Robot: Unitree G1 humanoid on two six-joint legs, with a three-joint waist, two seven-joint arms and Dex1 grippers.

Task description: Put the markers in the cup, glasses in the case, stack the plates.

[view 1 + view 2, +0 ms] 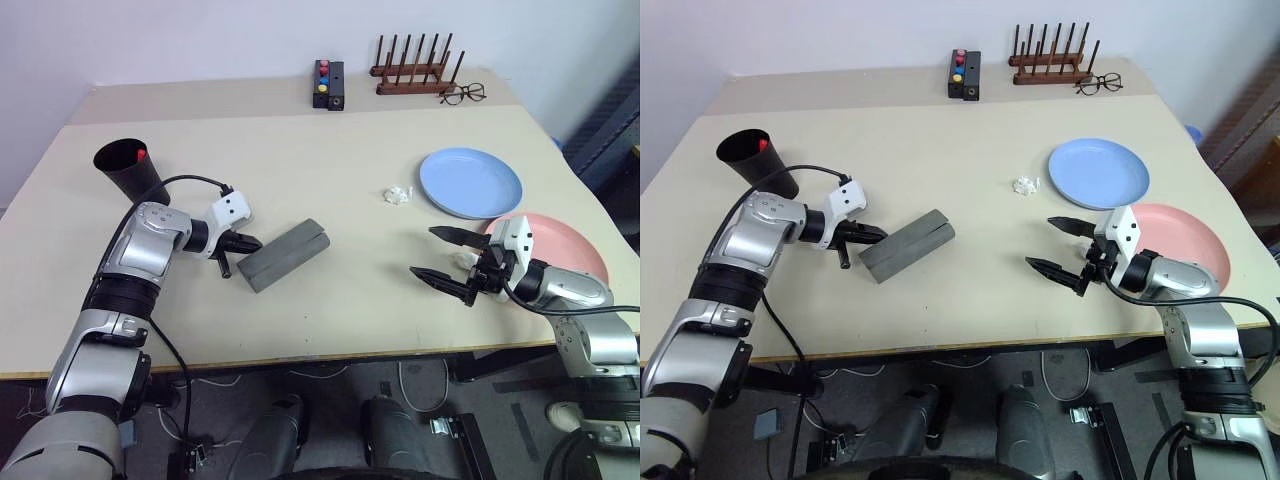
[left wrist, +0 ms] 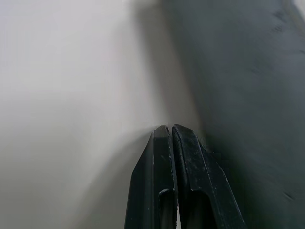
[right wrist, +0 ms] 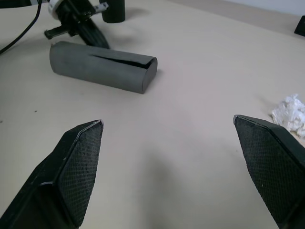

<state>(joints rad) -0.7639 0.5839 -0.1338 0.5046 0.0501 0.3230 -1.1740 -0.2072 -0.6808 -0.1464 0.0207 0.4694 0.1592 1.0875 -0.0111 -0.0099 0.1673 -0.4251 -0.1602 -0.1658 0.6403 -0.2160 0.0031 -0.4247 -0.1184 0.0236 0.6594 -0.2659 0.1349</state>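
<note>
Table with case [image 1: 284, 254] lying near its front edge, lid nearly closed. Left gripper [image 1: 246, 243], fingers pressed together and empty, sits at the case's left end. Right gripper [image 1: 444, 256], spread wide and empty, hovers beside the pink plate [image 1: 565, 245]; blue plate [image 1: 470, 182] behind. Cup [image 1: 130, 169] stands near the left edge, red cap [image 1: 141, 154] inside.

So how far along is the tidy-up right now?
Done: a red-capped marker stands in the tall black cup. In hand: the shut left gripper is at the closed grey glasses case. Left: stacking the light blue plate and pink plate, which lie apart.
</note>
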